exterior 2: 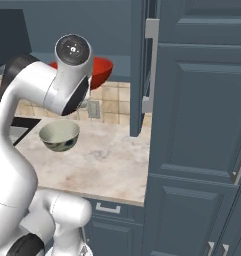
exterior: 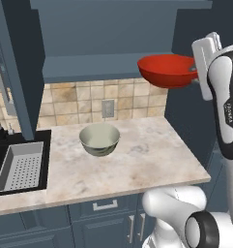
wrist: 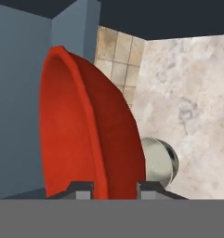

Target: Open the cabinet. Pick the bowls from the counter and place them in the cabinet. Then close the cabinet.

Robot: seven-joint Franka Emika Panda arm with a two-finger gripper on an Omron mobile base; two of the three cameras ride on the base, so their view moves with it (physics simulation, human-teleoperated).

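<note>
Left base view shows the cabinet point(exterior: 103, 68) already open, its lower shelf lying just ahead of and slightly below the gripper point(exterior: 197, 72); one open door point(exterior 2: 142, 70) with a silver bar handle point(exterior 2: 151, 65) stands to the side in the right base view. Well below the gripper spreads the counter point(exterior: 137, 160), with a black sink point(exterior: 19, 164) far off to its side. The red bowl point(exterior: 167, 70) is lifted off the counter at shelf height; in the hand view the two fingertips point(wrist: 81, 188) are pinched on its rim. The cream bowl point(exterior: 99, 139) sits on the counter, below and well apart from the gripper. By my reading, opening is done and the first bowl is midway to the shelf; left are setting it down, fetching the cream bowl, and closing the doors.
</note>
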